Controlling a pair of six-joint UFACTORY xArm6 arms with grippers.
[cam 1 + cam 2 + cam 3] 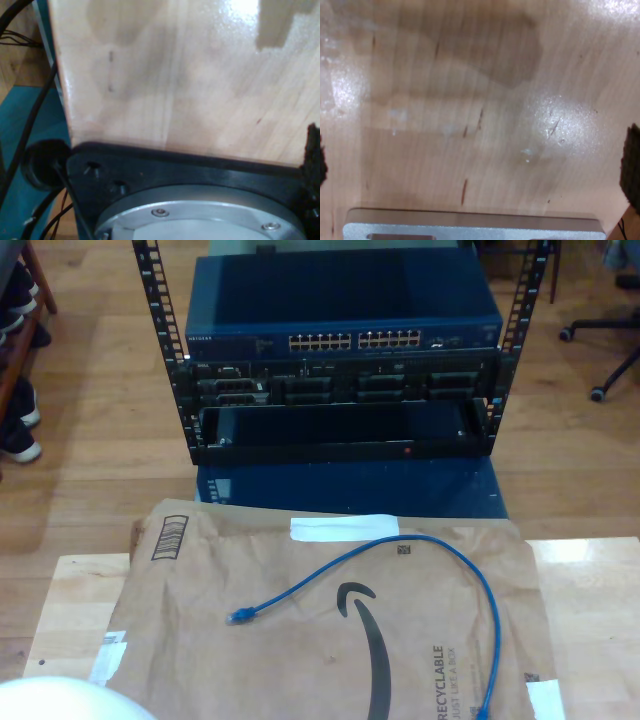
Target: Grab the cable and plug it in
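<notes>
Cable (420, 545): thin, light, floppy, lying loose on brown paper (300, 640); best gripped just behind plug (240, 616). Claw states: both open.

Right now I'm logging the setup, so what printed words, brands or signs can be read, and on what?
"RECYCLABLE" and "JUST LIKE A BOX": on the brown paper mailer, running sideways.
Curved arrow logo: on the same mailer, no words.
Barcode: on the mailer, digits too small.
White brand lettering: on the blue network switch, too blurred to read.
</notes>
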